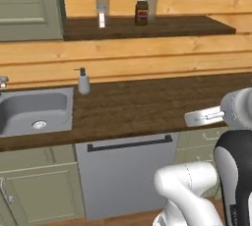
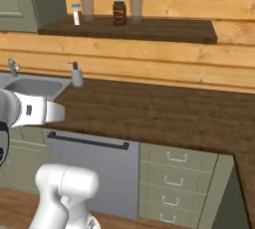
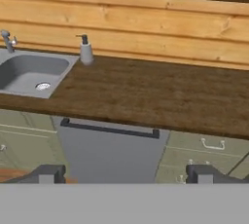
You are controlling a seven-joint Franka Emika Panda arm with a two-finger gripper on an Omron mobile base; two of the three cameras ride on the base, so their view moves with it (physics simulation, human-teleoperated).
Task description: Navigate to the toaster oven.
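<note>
**Robot faced toward the sink end of a wooden counter**

A dark wooden counter (image 1: 142, 107) is seen running under a plank wall; a grey sink (image 1: 29, 114) is set into it. A soap dispenser (image 1: 83, 81) is stood on the counter just beside the sink's back corner; a tap (image 3: 7, 40) is mounted at the sink's far edge. Below the counter, next to the sink, a grey dishwasher (image 1: 128, 173) with a dark handle bar is fitted, and green drawers (image 2: 174, 183) are found on the dishwasher's far side from the sink. Above the counter, a dark shelf (image 1: 147, 27) is fixed to the wall; a dark jar (image 1: 141, 13) and a small white bottle (image 1: 102, 16) are stood on it, well apart. The gripper (image 3: 126, 174) is held in front of the dishwasher, its fingers (image 3: 46, 174) spread wide with nothing between them. The toaster oven cannot be made out anywhere along this stretch of counter.
</note>
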